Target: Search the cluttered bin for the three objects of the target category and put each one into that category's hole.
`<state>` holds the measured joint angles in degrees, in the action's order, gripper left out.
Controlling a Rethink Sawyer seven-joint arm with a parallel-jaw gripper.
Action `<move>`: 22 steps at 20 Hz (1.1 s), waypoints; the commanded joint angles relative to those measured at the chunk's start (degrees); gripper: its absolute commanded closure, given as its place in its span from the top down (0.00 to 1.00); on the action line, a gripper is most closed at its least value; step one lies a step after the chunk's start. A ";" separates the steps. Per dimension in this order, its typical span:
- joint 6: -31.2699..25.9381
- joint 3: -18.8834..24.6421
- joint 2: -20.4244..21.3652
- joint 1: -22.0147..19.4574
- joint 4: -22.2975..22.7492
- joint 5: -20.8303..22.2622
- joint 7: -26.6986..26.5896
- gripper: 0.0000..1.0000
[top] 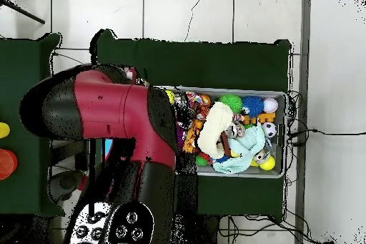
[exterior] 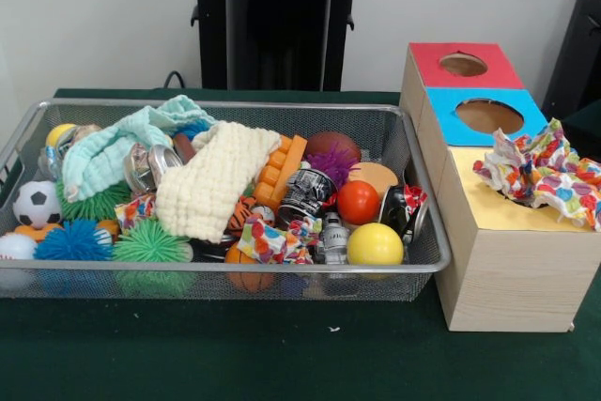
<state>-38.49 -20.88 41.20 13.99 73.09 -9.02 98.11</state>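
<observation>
At the bin's (exterior: 225,269) six o'clock rim lies one confetti cloth (exterior: 272,241), unretrieved. Another cloth (exterior: 540,171) sits crumpled on the yellow box (exterior: 488,213), not through a hole. Gripper not visible; state cannot be told.

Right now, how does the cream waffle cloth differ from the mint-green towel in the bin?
The cream waffle cloth lies in the middle of the bin; the mint-green towel lies toward the far left in the front view. The cream cloth has a bumpy waffle weave; the green towel looks smoother and crumpled. Both rest on top of toys.
</observation>
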 commanded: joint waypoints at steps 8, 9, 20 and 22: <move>4.66 5.56 -3.93 -2.07 8.33 4.19 5.51 0.00; 4.93 5.58 -4.06 -2.07 8.40 4.25 5.65 0.00; 5.39 4.83 -6.00 -0.57 10.19 3.42 8.90 0.00; 5.90 4.74 -6.67 -0.54 10.50 3.40 9.27 0.00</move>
<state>-34.70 -20.58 38.84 13.72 75.26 -7.60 98.11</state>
